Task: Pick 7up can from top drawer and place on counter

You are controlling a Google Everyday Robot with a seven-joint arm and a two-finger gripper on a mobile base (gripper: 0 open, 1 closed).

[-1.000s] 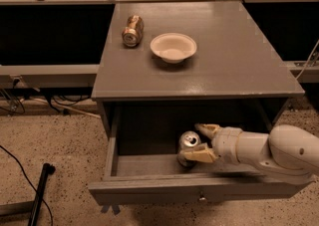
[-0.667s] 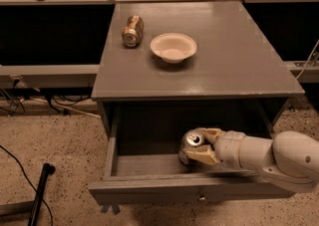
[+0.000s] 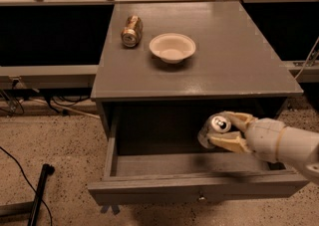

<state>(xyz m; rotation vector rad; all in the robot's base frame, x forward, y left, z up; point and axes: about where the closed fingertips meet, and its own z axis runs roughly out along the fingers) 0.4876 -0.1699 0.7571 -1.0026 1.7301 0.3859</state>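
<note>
Camera view: the pincer (image 3: 217,130) reaches in from the right, below the table (image 3: 234,56), and is pinching the can (image 3: 218,123). One finger lies over the can's upper side near the rim and the other under its lower side. The can is inside the open drawer (image 3: 199,187), just below the table's front edge and right of the table's middle. It appears to be held clear of the drawer floor.

The can's long axis is tilted rather than upright. The shiny pull-tab top faces up and outward, away from the table, and the base points down and to the left.

The relation that matters is that the can is lower than the table top and out in front of its front edge. By my judgement it must first rise, then go back over the top. It should also be turned upright before being set down.

On the table, a white bowl (image 3: 172,47) sits left of centre and a copper can (image 3: 131,30) lies on its side at the left. The table's right half looks like the handier landing spot, being nearer the pincer.
</note>
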